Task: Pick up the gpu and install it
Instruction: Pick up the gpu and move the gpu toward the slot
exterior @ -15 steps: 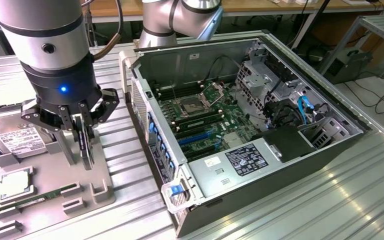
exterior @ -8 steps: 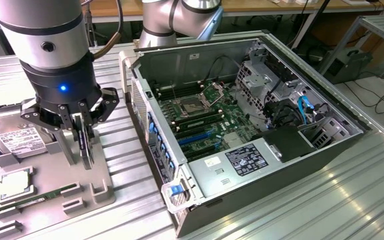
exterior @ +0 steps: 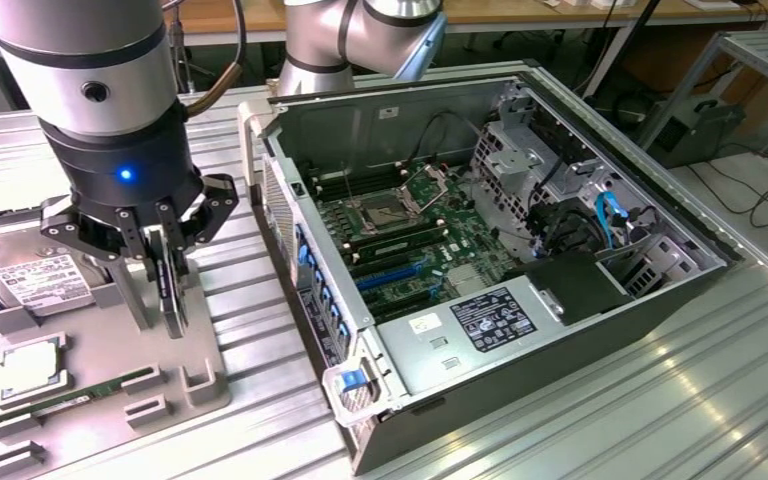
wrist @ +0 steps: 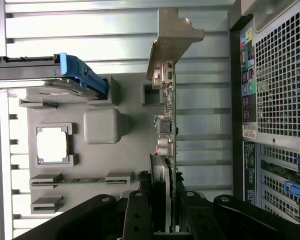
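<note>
Clamping hand (exterior: 155,268) on the upright gpu (exterior: 173,312) at the grey tray (exterior: 97,345)

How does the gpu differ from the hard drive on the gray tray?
The gpu stands on its edge; the hard drive lies flat. The gpu looks thin and dark in the exterior view; the hard drive is silver with a white label. The claw grips the gpu; nothing touches the hard drive. Both sit on the gray tray.
</note>
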`<state>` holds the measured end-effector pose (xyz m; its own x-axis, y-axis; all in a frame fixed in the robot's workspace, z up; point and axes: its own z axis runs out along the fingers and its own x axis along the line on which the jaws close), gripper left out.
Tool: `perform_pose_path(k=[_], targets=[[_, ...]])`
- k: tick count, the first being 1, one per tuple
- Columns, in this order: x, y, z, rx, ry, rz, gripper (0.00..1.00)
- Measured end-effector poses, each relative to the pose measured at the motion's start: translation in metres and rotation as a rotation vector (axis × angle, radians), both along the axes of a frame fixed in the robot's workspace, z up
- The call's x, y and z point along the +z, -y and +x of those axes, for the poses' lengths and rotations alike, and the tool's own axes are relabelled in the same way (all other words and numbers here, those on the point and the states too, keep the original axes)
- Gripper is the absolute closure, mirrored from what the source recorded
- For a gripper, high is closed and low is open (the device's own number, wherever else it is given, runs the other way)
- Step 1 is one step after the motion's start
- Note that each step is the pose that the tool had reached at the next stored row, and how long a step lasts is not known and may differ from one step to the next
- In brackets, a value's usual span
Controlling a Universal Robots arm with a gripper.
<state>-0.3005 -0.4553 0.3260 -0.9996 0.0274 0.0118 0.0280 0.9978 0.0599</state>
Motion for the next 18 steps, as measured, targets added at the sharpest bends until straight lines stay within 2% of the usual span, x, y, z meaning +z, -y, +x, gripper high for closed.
perform_pose_path(k=[18], targets=[[0.0036,0.0,0.0001,0.0,0.0,0.0,0.72]])
